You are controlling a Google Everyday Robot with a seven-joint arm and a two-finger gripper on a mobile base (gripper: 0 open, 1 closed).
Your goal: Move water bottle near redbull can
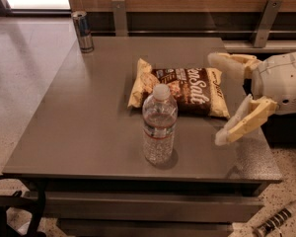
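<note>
Camera view: claw open, bottle on its own

Water bottle (159, 127) stands upright near the front of the counter (89, 127), just in front of a chip bag (190, 90). Redbull can (82, 31) sits well apart at the back-left corner. Claw (217, 98) hangs wide open on the right, gripping nothing.

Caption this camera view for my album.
Open robot hand hovers over the table's right edge, near a chip bag and the upright water bottle; redbull can stands at the far-left corner.

Clear plastic water bottle (159, 125), matt gripper (217, 98) at right
</note>
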